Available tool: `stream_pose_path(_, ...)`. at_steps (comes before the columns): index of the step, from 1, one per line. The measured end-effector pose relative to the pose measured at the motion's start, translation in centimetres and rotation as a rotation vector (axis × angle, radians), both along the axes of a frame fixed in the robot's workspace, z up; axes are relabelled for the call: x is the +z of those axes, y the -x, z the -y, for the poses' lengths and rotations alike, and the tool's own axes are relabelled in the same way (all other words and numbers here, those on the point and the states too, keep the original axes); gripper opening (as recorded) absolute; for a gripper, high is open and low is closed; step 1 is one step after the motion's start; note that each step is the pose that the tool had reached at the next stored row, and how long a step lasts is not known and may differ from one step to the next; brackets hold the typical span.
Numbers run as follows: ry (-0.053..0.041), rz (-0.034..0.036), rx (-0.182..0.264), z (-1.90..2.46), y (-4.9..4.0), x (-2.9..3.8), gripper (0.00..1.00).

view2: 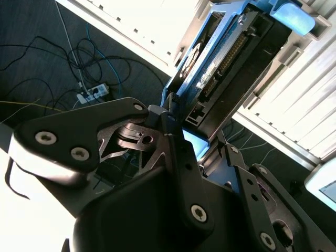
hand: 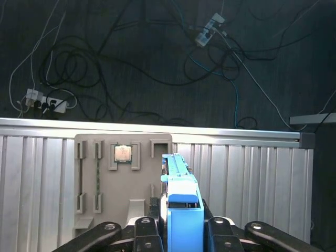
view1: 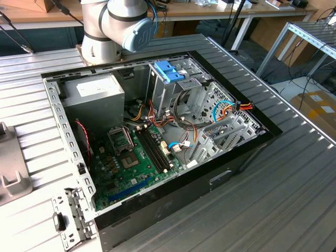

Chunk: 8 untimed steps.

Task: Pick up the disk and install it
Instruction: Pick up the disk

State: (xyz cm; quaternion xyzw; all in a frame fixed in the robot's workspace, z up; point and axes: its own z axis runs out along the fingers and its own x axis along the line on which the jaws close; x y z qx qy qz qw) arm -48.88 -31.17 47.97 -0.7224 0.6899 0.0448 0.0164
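Note:
My gripper (hand: 181,218) is shut on the disk (hand: 181,189), with its black fingers (hand: 148,223) pressing both sides. In the first wrist view the disk shows edge-on with a blue plastic rail, and it hangs over a grey parts tray (hand: 142,181) on the ribbed table. In the second wrist view the disk (view2: 226,68) shows its dark body, connector pins and a blue rail end (view2: 294,18), clamped in the gripper (view2: 197,131). The exterior view shows the open computer case (view1: 247,152) with its metal drive cage (view1: 173,89) at the back.
Inside the case are a grey power supply (view1: 94,94), a green motherboard (view1: 131,163), loose cables (view1: 231,107) and a blue latch (view1: 169,71) on the cage. The arm's base (view1: 105,31) stands behind the case. The tray holds a processor chip (hand: 123,153). Cables lie on the dark floor (hand: 157,63).

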Motion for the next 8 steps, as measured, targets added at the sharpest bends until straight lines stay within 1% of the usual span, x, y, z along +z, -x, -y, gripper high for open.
stream_pose_path(8, 0.0, 0.0, 0.0, 0.0, 0.0, 0.27, 0.37)
